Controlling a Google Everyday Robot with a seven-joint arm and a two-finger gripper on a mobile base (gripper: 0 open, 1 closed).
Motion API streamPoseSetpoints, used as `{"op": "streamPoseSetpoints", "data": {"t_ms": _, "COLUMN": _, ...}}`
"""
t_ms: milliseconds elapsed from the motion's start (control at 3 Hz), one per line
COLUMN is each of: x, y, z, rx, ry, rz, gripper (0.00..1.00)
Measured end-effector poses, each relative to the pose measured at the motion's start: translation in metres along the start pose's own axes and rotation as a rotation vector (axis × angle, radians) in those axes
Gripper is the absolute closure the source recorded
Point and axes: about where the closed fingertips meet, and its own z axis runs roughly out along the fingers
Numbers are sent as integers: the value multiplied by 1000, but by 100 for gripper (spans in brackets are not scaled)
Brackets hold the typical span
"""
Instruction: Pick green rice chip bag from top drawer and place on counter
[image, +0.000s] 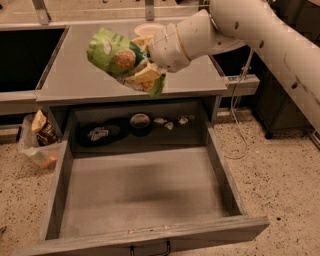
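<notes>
The cream two-finger gripper (141, 62), clamped on the crinkled bright green rice chip bag (114, 52), hangs over the flat grey metal counter (70, 82). The counter's left and front offer open room. A pale round bowl (150, 28) sits just behind the gripper. In the wide grey metal top drawer (56, 195), dark clutter (100, 134) lines only the back.
</notes>
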Motion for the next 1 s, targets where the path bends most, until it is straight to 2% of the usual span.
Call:
{"op": "streamPoseSetpoints", "data": {"t_ms": 333, "x": 3, "y": -45, "z": 5, "rx": 130, "ry": 21, "rz": -65, "gripper": 100}}
{"op": "streamPoseSetpoints", "data": {"t_ms": 667, "x": 24, "y": -82, "z": 25, "rx": 193, "ry": 70, "rz": -74, "gripper": 100}}
{"op": "streamPoseSetpoints", "data": {"t_ms": 1000, "x": 51, "y": -110, "z": 52, "rx": 201, "ry": 151, "rz": -56, "gripper": 100}}
